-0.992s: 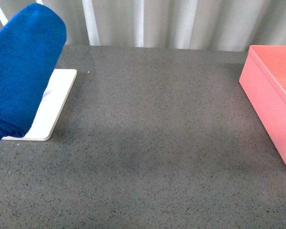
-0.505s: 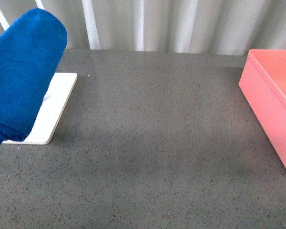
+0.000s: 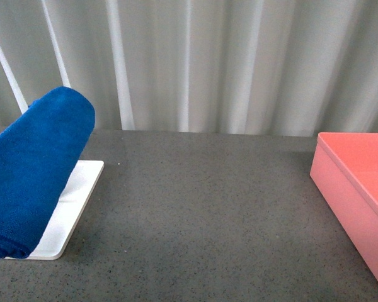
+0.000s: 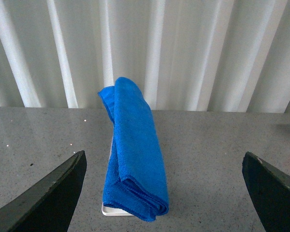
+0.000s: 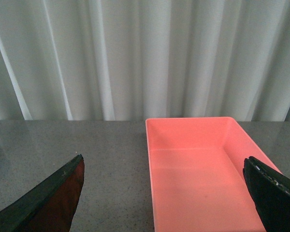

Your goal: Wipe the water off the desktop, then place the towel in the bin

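The bright-blue towel (image 3: 34,170) hangs folded over a white tray (image 3: 75,201) at the left of the speckled grey desktop (image 3: 201,220). The salmon-pink bin (image 3: 349,189) stands at the right edge. Neither arm shows in the front view. In the left wrist view the towel (image 4: 135,150) lies ahead of my open left gripper (image 4: 169,193), apart from both fingers. In the right wrist view the empty bin (image 5: 198,179) lies ahead between the fingers of my open right gripper (image 5: 169,193). No water is visible on the desktop.
A pleated white curtain (image 3: 195,63) closes off the back of the desktop. The white tray under the towel (image 4: 111,210) sits flat on the surface.
The front view has tilted up: the curtain fills the upper half now, and towel, tray and bin sit lower in the picture. Nothing on the desktop has moved.
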`<control>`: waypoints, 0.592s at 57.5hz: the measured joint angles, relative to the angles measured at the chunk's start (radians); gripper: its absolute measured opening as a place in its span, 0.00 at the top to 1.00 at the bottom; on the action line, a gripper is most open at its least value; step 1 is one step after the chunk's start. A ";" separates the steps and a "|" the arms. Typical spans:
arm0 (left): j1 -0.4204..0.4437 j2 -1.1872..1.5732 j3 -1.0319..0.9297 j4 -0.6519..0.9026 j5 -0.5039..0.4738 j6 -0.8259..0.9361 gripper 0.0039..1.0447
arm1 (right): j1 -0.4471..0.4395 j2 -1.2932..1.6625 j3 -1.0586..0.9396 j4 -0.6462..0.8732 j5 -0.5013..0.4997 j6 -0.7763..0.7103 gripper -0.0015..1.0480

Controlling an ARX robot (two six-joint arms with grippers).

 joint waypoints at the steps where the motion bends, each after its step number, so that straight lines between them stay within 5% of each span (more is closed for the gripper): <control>1: 0.000 0.000 0.000 0.000 0.000 0.000 0.06 | 0.000 0.000 0.000 0.000 0.000 0.000 0.07; 8: -0.001 0.002 0.001 -0.002 -0.005 -0.005 0.06 | 0.000 0.000 0.000 0.000 0.000 0.000 0.07; 12: -0.024 0.129 0.061 -0.125 -0.105 -0.139 0.06 | 0.000 0.000 0.000 0.000 0.000 0.000 0.07; 16: 0.039 0.437 0.137 0.030 -0.014 -0.265 0.06 | 0.000 0.000 0.000 0.000 -0.001 0.000 0.07; 22: 0.102 0.871 0.344 0.304 0.103 -0.175 0.06 | 0.000 0.000 0.000 0.000 0.000 0.000 0.07; 34: 0.106 1.355 0.706 0.228 0.175 0.048 0.06 | 0.000 0.000 0.000 0.000 0.000 0.000 0.07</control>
